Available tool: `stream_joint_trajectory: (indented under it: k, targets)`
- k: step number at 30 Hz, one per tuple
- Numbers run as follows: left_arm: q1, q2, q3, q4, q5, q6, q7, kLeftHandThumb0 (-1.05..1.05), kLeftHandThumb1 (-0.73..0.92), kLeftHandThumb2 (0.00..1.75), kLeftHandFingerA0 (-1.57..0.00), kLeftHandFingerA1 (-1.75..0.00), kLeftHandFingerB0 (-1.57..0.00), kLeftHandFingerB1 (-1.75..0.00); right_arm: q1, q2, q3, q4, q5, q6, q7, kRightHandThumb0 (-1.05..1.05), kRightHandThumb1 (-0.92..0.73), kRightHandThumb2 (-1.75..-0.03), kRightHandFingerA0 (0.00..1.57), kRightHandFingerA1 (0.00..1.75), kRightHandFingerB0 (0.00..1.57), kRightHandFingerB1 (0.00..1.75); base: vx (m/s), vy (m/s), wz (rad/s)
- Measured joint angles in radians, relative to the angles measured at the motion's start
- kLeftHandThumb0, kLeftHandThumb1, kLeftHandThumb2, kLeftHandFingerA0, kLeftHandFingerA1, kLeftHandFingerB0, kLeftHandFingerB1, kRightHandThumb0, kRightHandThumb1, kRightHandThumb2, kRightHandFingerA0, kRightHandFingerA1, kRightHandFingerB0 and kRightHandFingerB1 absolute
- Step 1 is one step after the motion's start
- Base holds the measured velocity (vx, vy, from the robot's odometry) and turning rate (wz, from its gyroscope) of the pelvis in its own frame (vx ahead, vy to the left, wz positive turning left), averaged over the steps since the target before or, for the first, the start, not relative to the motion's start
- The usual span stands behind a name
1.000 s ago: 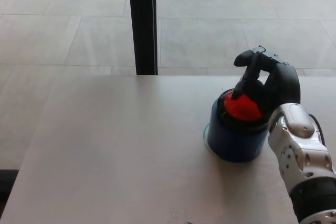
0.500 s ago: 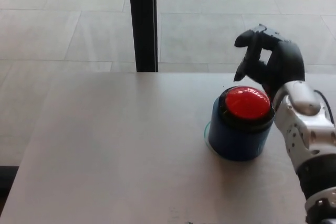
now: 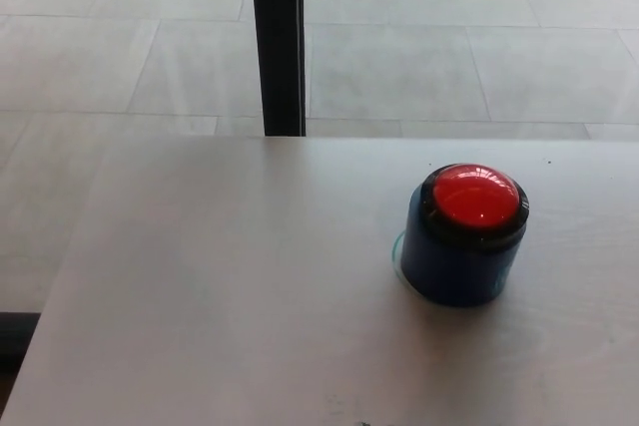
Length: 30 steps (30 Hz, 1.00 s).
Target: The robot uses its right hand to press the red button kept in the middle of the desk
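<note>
A red domed button with a black ring sits on top of a round blue housing, standing on the pale desk right of the middle. Nothing touches the button. Only a bit of my right hand shows in the head view, at the top right corner.
A black vertical post rises behind the desk's far edge. Grey floor tiles lie beyond and to the left of the desk.
My right hand, which rested on the button a second ago and then lifted above it, has almost left the view. The button stands uncovered.
</note>
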Motion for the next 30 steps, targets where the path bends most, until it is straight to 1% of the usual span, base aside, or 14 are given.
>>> stream_joint_trajectory:
  k: [4, 11, 12, 13, 14, 15, 18, 19, 20, 22, 23, 28, 29, 30]
  targets:
    - [-0.001, 0.0, -0.005, 0.005, 0.0, 0.0, 0.0, -0.36, 0.49, 1.15, -1.08, -1.72, -0.33, -1.0, 0.006, -0.109, -0.053, -0.04, 0.015, 0.029, 0.027, -0.17, -0.5, -1.31, 0.9, 1.75, 0.74, 1.49, 0.0, 0.0, 0.0]
    - [-0.004, 0.005, -0.005, 0.006, -0.001, 0.0, -0.001, -0.37, 0.53, 1.14, -1.13, -1.75, -0.53, -1.16, 0.131, -0.321, -0.215, -0.07, 0.049, 0.059, 0.056, -0.22, -0.45, -1.27, 0.97, 1.75, 0.79, 1.45, 0.0, 0.0, 0.0]
    - [-0.005, 0.007, -0.006, 0.006, -0.001, 0.0, -0.001, -0.36, 0.49, 1.13, -1.26, -1.63, -0.39, -0.94, 0.158, -0.349, -0.244, -0.071, 0.053, 0.059, 0.057, -0.3, -0.49, -1.19, 1.24, 1.39, 0.94, 1.19, 0.0, 0.0, 0.0]
    - [-0.007, 0.008, -0.007, 0.007, 0.0, 0.001, 0.0, -0.35, 0.47, 1.12, -1.22, -1.62, -0.33, -0.92, 0.202, -0.388, -0.289, -0.072, 0.057, 0.062, 0.055, -0.31, -0.48, -1.19, 1.27, 1.4, 0.97, 1.18, 0.0, 0.0, 0.0]
    - [-0.009, 0.008, -0.009, 0.007, 0.0, 0.001, 0.0, -0.41, 0.51, 1.16, -1.21, -1.33, -0.48, -0.86, 0.238, -0.418, -0.323, -0.071, 0.059, 0.064, 0.054, -0.33, -0.48, -1.2, 1.29, 1.41, 0.96, 1.19, 0.0, 0.0, 0.0]
    - [-0.01, 0.009, -0.013, 0.007, 0.001, 0.0, 0.0, -0.33, 0.5, 1.12, -1.14, -1.6, -0.29, -0.89, 0.272, -0.444, -0.355, -0.072, 0.062, 0.067, 0.053, -0.35, -0.45, -1.19, 1.29, 1.4, 0.97, 1.17, 0.0, 0.0, 0.0]
    - [-0.013, 0.011, -0.024, 0.009, 0.004, 0.0, 0.0, -0.34, 0.5, 1.15, -1.22, -1.63, -0.39, -0.94, 0.373, -0.506, -0.44, -0.071, 0.068, 0.071, 0.047, -0.44, -0.47, -1.2, 1.33, 1.41, 0.98, 1.18, 0.0, 0.0, 0.0]
    - [-0.014, 0.011, -0.025, 0.009, 0.004, 0.0, 0.0, -0.37, 0.53, 1.12, -0.99, -1.74, -0.54, -1.18, 0.408, -0.52, -0.465, -0.07, 0.069, 0.07, 0.046, -0.44, -0.48, -1.2, 1.31, 1.41, 0.99, 1.19, 0.0, 0.0, 0.0]
    - [-0.016, 0.011, -0.026, 0.009, 0.004, 0.0, 0.0, -0.36, 0.54, 1.13, -0.95, -1.75, -0.45, -1.13, 0.446, -0.531, -0.489, -0.066, 0.069, 0.067, 0.045, -0.4, -0.49, -1.17, 1.09, 1.75, 0.87, 1.43, 0.0, 0.0, 0.0]
    - [-0.017, 0.011, -0.026, 0.009, 0.004, 0.0, 0.0, -0.37, 0.55, 1.13, -1.04, -1.75, -0.46, -1.11, 0.522, -0.541, -0.536, -0.056, 0.072, 0.059, 0.044, -0.44, -0.45, -1.18, 1.08, 1.75, 0.88, 1.48, 0.0, 0.0, 0.0]
    - [-0.017, 0.011, -0.026, 0.009, 0.004, 0.0, 0.0, -0.35, 0.52, 1.13, -1.08, -1.63, -0.28, -0.92, 0.553, -0.542, -0.553, -0.052, 0.073, 0.056, 0.043, -0.47, -0.44, -1.2, 1.35, 1.45, 1.04, 1.22, 0.0, 0.0, 0.0]
    - [-0.016, 0.011, -0.028, 0.009, 0.004, 0.0, 0.0, -0.35, 0.49, 1.15, -1.06, -1.66, -0.31, -0.96, 0.746, -0.534, -0.665, 0.014, 0.083, 0.019, 0.024, -0.44, -0.48, -1.21, 1.4, 1.47, 1.01, 1.22, 0.0, 0.0, 0.0]
    - [-0.016, 0.011, -0.028, 0.009, 0.004, 0.0, 0.0, -0.35, 0.49, 1.15, -1.06, -1.66, -0.31, -0.96, 0.776, -0.524, -0.684, 0.019, 0.085, 0.011, 0.017, -0.44, -0.48, -1.21, 1.4, 1.47, 1.01, 1.22, 0.0, 0.0, 0.0]
    - [-0.016, 0.011, -0.028, 0.01, 0.004, 0.0, 0.001, -0.34, 0.49, 1.14, -1.17, -1.64, -0.34, -0.94, 0.809, -0.509, -0.705, 0.025, 0.089, 0.003, 0.009, -0.37, -0.46, -1.22, 1.14, 1.75, 0.89, 1.47, 0.0, 0.0, 0.0]
